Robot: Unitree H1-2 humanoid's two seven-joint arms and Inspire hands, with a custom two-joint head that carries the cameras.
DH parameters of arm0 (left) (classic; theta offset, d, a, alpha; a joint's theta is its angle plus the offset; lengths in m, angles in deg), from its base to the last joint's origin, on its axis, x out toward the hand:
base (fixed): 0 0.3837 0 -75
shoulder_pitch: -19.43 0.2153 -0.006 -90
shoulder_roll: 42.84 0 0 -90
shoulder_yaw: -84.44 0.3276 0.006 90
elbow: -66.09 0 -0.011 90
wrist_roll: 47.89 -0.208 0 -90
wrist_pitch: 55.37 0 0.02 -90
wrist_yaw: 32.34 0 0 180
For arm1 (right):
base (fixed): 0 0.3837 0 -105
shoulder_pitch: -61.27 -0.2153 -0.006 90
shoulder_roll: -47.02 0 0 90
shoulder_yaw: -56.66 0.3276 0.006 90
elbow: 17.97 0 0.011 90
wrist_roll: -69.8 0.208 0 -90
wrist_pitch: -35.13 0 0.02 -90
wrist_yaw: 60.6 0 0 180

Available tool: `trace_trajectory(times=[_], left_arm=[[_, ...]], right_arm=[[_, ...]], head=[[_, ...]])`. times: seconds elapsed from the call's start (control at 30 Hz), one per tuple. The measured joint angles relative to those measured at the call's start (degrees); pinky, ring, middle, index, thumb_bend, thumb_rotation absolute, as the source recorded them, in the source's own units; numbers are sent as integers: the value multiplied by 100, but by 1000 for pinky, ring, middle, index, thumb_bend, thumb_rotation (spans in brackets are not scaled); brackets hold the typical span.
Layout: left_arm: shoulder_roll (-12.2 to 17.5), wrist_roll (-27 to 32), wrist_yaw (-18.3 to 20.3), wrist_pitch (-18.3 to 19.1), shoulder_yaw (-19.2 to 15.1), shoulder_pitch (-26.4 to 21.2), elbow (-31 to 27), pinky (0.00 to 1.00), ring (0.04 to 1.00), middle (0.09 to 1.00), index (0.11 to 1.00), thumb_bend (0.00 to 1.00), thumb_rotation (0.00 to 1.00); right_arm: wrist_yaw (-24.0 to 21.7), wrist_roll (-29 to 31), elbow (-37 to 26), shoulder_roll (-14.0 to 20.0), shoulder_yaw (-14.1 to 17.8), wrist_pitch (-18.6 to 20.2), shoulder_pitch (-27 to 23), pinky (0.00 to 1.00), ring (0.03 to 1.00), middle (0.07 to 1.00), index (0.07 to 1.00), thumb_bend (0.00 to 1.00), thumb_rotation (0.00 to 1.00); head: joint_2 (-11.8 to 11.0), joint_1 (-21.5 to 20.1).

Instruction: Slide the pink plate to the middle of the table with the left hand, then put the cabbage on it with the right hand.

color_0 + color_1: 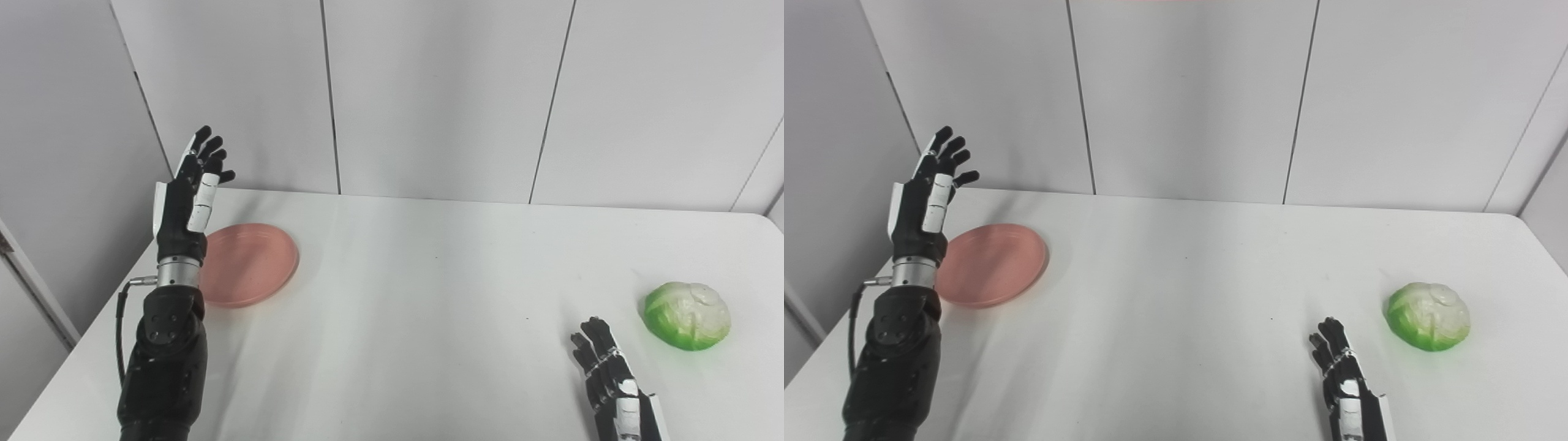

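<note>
Left hand point(187, 202): raised above the bench's left side, fingers point(208, 150) spread and pointing up, holding nothing. It hangs over the near-left rim of the pink plate and covers part of it; no contact with the plate can be seen.

Right hand point(612, 380): low at the near right edge of view, fingers apart, empty, just above or on the bench; which of the two cannot be told. It lies near the cabbage but apart from it, on the cabbage's left.

Pink plate point(254, 263): flat on the bench point(429, 294), far to the left and close to the left edge, well short of the middle. Shallow, smooth, likely slippery on the white top.

Cabbage point(687, 315): on the right side of the bench, resting on its own, rounded, pale crown and green flanks.

Hazards, as judged:
- The plate sits close to the left edge; a push from the wrong side could send it off the bench.
- Pressure on the rim alone may tip the plate up rather than slide it.
- A light touch may skid over the plate and leave it short of the middle.
- The cabbage is round; a grasp from one side could roll it toward the right edge.
- Set on a shallow plate, it may roll off if released off-centre.
</note>
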Motion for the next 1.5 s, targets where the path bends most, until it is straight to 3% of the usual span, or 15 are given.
trace_trajectory(times=[0.23,0.37,0.6,0.9,1.33,1.5], left_arm=[[214,154,-28,33,-177,-210,631,789,898,896,873,865,875],[380,198,-71,-54,-214,-336,1099,743,885,887,865,855,877],[533,190,-72,-347,-175,-556,1777,724,857,864,836,903,859],[841,332,-1,-800,-197,-919,2892,707,831,830,779,870,838],[871,778,307,-938,-250,-926,3810,775,858,852,816,786,812],[879,781,384,-1015,-249,-939,4159,715,823,827,809,819,808]], right_arm=[[6,0,-9,2,-3,3,5,962,923,929,917,799,1000],[5,-23,-38,12,-15,5,14,956,917,922,916,814,1000],[9,-38,-61,14,-20,21,19,949,910,911,914,803,1000],[8,-63,-78,20,-28,49,23,932,894,890,907,812,1000],[-3,-94,-184,40,-52,204,50,944,904,891,910,804,1000],[-8,-97,-238,47,-63,307,63,940,903,886,906,797,1000]], head=[[26,-18],[35,-44],[79,-53],[123,-97],[220,-158],[255,-176]])
